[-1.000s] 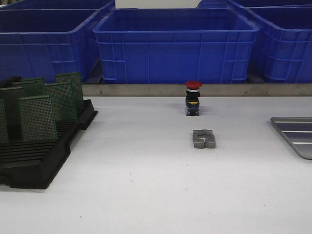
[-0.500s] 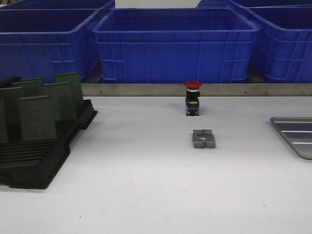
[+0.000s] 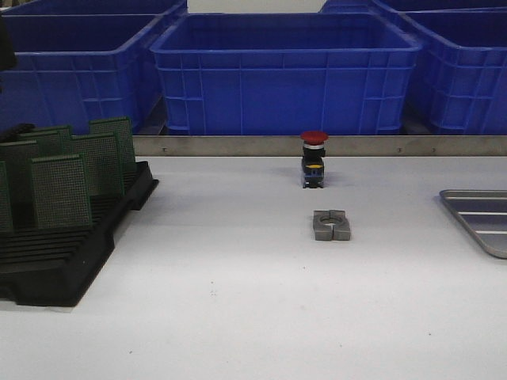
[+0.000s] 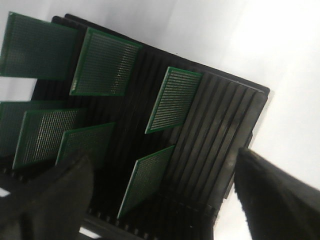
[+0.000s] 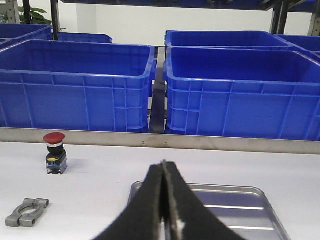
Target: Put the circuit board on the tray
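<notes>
Several green circuit boards (image 3: 61, 192) stand upright in a black slotted rack (image 3: 71, 265) at the table's left. In the left wrist view my left gripper (image 4: 160, 167) hangs open above that rack (image 4: 220, 125), its black fingers (image 4: 55, 195) spread wide on either side of one circuit board (image 4: 147, 180) without touching it. The grey metal tray (image 3: 482, 215) lies at the right edge of the table with nothing on it. My right gripper (image 5: 163, 167) is shut with nothing held, hovering in front of the tray (image 5: 240, 200).
Large blue crates (image 3: 285, 71) line the back behind a metal rail (image 3: 238, 146). A red-capped push button (image 3: 314, 158) and a grey metal clamp (image 3: 331, 225) sit mid-table. A dark piece of the left arm (image 3: 5, 43) shows at the upper left edge.
A dark piece of the left arm has come into the front view at the upper left edge. Boards, rack and tray have not moved.
</notes>
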`<state>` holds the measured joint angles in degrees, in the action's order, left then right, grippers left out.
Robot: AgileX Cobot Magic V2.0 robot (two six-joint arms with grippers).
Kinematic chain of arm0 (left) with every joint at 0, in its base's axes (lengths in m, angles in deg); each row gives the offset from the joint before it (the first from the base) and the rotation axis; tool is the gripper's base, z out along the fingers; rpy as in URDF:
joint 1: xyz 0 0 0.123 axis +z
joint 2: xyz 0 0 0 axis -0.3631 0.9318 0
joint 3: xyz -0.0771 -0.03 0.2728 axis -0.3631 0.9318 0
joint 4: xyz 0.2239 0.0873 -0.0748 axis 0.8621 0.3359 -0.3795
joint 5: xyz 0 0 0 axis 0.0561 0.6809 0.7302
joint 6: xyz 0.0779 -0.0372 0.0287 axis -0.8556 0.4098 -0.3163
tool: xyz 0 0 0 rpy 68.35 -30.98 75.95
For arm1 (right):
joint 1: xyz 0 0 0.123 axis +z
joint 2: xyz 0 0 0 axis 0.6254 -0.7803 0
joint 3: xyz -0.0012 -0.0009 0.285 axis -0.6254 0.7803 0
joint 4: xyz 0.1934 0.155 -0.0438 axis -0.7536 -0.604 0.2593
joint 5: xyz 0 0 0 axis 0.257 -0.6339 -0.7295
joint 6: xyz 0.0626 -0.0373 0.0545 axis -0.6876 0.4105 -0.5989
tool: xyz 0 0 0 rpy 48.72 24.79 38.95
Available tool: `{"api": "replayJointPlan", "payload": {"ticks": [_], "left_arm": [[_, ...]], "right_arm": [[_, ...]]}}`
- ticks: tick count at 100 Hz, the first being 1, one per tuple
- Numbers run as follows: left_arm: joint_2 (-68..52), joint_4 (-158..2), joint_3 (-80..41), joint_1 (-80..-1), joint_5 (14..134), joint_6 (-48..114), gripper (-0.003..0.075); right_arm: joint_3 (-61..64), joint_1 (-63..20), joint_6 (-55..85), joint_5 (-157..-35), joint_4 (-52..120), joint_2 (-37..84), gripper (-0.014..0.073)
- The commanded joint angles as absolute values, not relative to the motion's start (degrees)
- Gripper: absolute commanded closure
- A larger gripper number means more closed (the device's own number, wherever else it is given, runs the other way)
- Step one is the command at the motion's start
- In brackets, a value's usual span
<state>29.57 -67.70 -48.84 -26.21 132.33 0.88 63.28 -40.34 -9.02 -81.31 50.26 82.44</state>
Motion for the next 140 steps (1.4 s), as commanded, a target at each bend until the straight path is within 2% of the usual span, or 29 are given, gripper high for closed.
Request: {"api": "replayJointPlan", "payload": {"ticks": [1,52,140], "left_arm": [[28.9,-71.0,-50.7,-26.1,134.0,-4.0,0.0175],[35.4,-75.5,-50.8,-26.2,131.6,-10.1,0.0175],[42.9,-75.6,-50.8,-26.2,126.9,-11.1,0.0175]], "right_arm": [[62.6,-40.2,-8.4,-76.3,50.7,83.7,0.0663],[62.6,-40.2,-8.4,-76.3,50.7,83.7,0.0663],[62.6,-40.2,-8.4,-76.3,50.7,83.7,0.0663]]}}
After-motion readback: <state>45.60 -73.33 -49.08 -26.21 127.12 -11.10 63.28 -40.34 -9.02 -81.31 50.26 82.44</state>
